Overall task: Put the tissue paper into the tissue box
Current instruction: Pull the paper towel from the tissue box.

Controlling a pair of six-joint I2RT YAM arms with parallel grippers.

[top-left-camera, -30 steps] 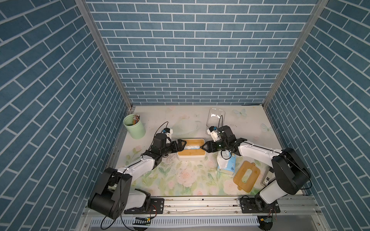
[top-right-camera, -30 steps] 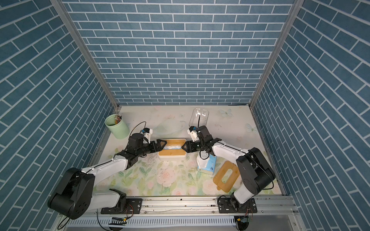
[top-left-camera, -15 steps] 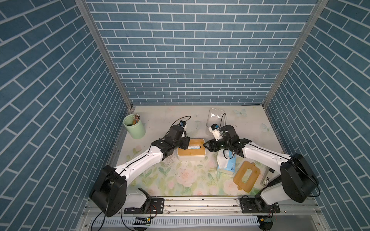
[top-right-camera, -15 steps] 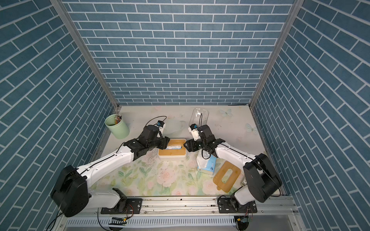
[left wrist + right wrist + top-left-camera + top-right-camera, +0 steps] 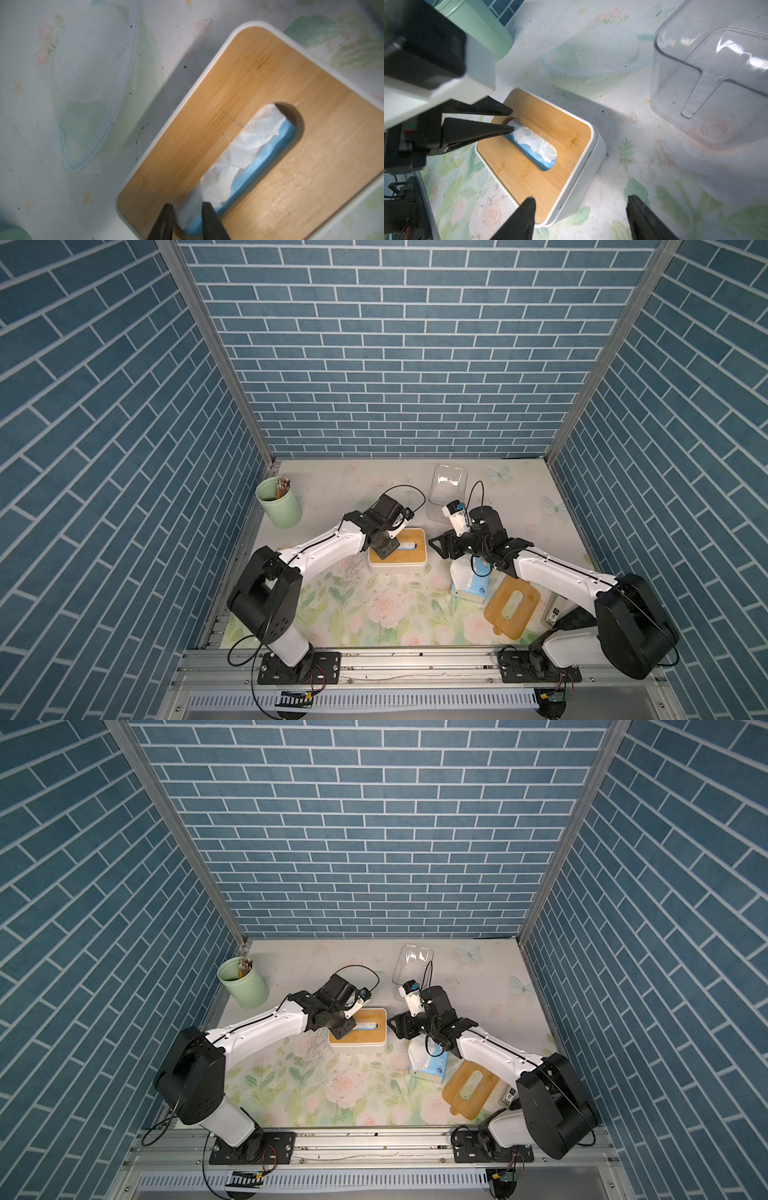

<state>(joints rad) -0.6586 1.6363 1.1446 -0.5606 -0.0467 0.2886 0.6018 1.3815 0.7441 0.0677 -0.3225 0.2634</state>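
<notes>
Closing, by the look of it, on one end of the white tissue paper (image 5: 239,149) with the left gripper (image 5: 187,207), with fingers drawn narrow and a gap still open between them. Holding the right gripper (image 5: 581,205) just beside the tissue box (image 5: 581,182), with fingers spread wide and touching nothing. Finding the tissue paper already lying inside the box, under the wooden lid (image 5: 249,72), showing through the slot (image 5: 291,116) together with a blue wrapper (image 5: 270,149). Listing also, near the right gripper, a second tissue pack (image 5: 469,585) and a spare lid (image 5: 513,608) flat on the table (image 5: 374,614). Listing behind the box a clear tub (image 5: 716,83) and a green cup (image 5: 279,506). Risking, on any upward pull, tearing the thin sheet at the pinch, dragging several sheets out in a clump, or lifting and skewing the lid, with one fingertip lying close to the slot's edge. Risking likewise sliding the light box across the table, with nothing bracing it. Risking, on too shallow a pinch, slipping off and coming away with nothing.
</notes>
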